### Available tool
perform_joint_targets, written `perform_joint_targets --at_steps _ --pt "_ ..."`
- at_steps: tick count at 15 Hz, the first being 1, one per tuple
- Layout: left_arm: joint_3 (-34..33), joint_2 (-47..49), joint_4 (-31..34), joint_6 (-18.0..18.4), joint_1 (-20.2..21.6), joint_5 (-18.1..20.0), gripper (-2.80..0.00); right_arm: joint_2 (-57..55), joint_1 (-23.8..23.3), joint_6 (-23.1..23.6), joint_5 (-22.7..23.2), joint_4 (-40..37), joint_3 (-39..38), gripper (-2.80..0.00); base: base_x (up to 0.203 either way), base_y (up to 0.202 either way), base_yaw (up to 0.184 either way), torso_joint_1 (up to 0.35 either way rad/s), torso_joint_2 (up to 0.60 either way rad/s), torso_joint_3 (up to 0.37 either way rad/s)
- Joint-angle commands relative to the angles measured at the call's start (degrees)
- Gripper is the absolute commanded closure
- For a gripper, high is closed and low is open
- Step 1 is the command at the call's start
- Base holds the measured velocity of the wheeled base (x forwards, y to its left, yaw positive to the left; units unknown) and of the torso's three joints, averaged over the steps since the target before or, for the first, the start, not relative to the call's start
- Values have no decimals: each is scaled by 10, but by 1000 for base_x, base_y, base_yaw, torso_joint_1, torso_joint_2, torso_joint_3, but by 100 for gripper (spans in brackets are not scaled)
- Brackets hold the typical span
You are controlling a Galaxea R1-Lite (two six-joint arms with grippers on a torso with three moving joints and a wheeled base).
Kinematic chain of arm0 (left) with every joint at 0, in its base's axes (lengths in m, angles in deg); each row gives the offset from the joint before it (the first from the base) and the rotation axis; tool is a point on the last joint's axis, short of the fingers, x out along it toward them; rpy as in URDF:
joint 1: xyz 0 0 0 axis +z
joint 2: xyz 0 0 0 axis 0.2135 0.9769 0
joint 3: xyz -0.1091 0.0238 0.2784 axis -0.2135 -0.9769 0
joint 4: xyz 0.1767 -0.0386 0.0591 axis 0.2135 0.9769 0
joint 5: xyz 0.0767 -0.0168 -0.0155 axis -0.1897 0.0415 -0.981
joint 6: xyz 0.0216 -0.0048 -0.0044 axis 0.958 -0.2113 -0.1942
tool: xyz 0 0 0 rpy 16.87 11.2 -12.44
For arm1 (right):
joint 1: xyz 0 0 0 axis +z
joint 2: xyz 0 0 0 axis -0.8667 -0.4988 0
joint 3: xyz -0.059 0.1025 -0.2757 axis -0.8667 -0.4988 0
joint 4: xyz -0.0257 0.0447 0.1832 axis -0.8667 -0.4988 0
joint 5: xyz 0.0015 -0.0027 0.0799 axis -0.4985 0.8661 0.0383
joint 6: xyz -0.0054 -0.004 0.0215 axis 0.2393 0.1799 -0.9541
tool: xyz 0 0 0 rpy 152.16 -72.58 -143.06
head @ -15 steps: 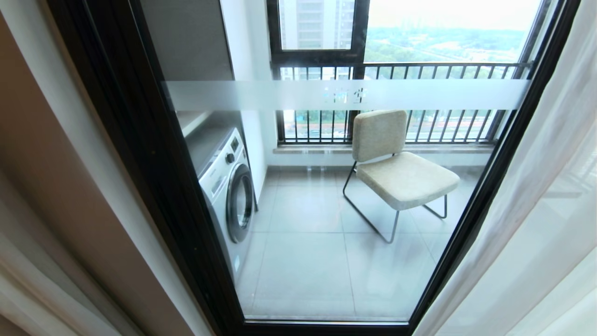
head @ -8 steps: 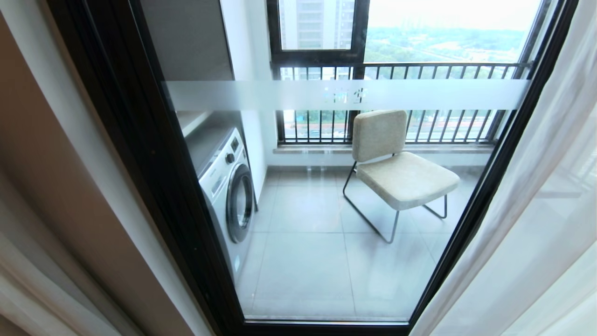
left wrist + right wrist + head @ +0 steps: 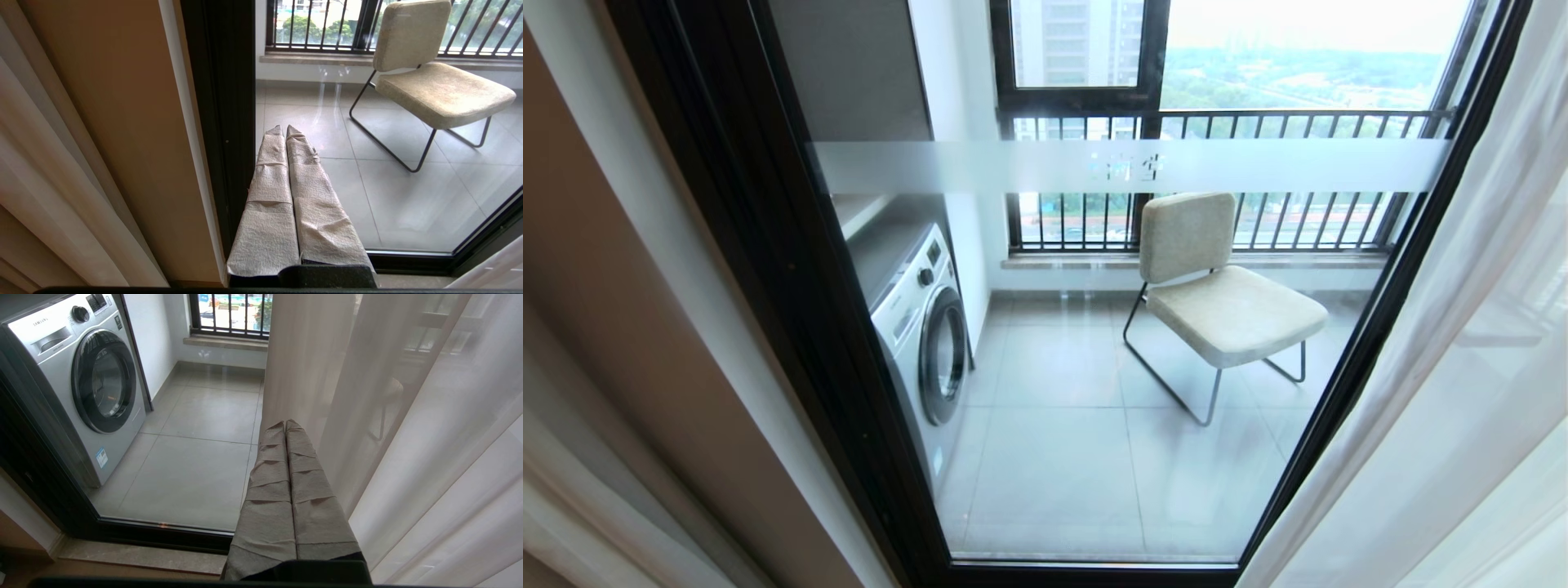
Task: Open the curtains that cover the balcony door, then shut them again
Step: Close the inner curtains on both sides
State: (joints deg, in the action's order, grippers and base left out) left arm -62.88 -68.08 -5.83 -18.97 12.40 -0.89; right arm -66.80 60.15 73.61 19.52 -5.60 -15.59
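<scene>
Fingers of the left gripper (image 3: 284, 130) and of the right gripper (image 3: 285, 424) are pressed together, tip against tip, with nothing between them; both are wrapped in a pale crinkled covering and touch no fabric. Neither arm appears in the head view. The balcony door (image 3: 1111, 343), a glass panel in a thick black frame crossed by a frosted band (image 3: 1127, 166), stands uncovered at centre. The heavy beige drape (image 3: 613, 457) is gathered at the robot's left, beside a strip of wall; the white sheer (image 3: 1445, 392) hangs at the right, overlapping the right frame. In the right wrist view the sheer falls just beside the right gripper. Through the glass: a washing machine (image 3: 923, 327), a padded chair (image 3: 1217, 286) and the railing (image 3: 1225, 122).

Judged from this layout, the opening step appears complete and the closing step is not begun. The next move calls for spreading the fingers, taking a curtain's edge, and drawing it across the glass.
</scene>
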Motion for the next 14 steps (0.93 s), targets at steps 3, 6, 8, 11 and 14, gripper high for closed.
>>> perform_joint_targets --at_steps 3,6,8,11,14 --pt "0 0 0 0 0 0 0 0 0 0 1 0 0 0 0 0 0 0 0 0" --pt "0 0 0 1 0 -1 0 0 0 0 1 0 0 0 0 0 0 0 0 0" --pt "0 0 1 1 0 -1 0 0 0 0 1 0 0 0 0 0 0 0 0 0" --pt "0 0 0 1 0 0 0 0 0 0 1 0 0 0 0 0 0 0 0 0" --pt "0 0 1 2 0 -1 0 0 0 0 1 0 0 0 0 0 0 0 0 0"
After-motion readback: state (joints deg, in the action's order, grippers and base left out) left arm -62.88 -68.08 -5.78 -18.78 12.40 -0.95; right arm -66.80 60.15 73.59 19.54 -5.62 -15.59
